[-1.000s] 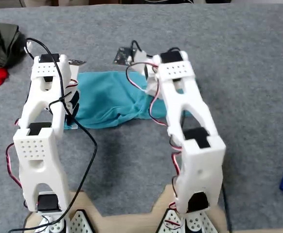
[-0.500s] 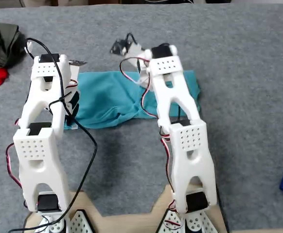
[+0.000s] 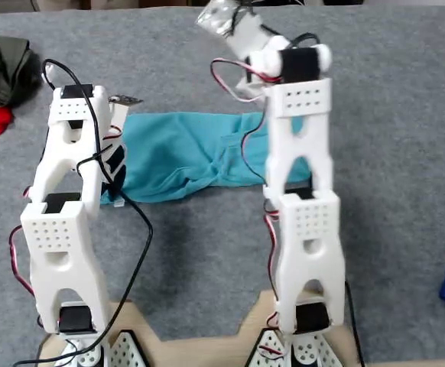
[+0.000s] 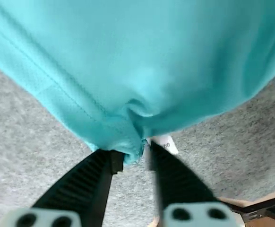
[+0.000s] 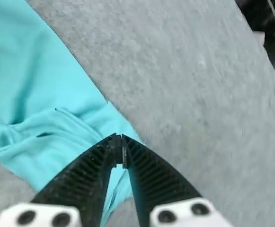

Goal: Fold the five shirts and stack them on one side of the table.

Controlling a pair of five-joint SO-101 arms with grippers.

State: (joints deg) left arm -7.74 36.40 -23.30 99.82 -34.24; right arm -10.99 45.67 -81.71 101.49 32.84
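Okay, my left jaws are opening at the left hem of the teal shirt [image 3: 184, 153] lying on the bench [image 3: 391, 115] between my arms, my right jaws closed and empty, raised over its far edge, so I'd open them, pinch low, then fold both sides evenly.

From my station, the left gripper [image 4: 133, 158] has its black ribbed fingers [image 4: 99, 175] opening at the bunched hem of the teal knit shirt [image 4: 142, 56]. A small white label [image 4: 163, 143] pokes out beside one finger. The shirt lies on grey felt tabletop [image 4: 29, 142], with a pale wooden edge [image 4: 265, 208] beyond.
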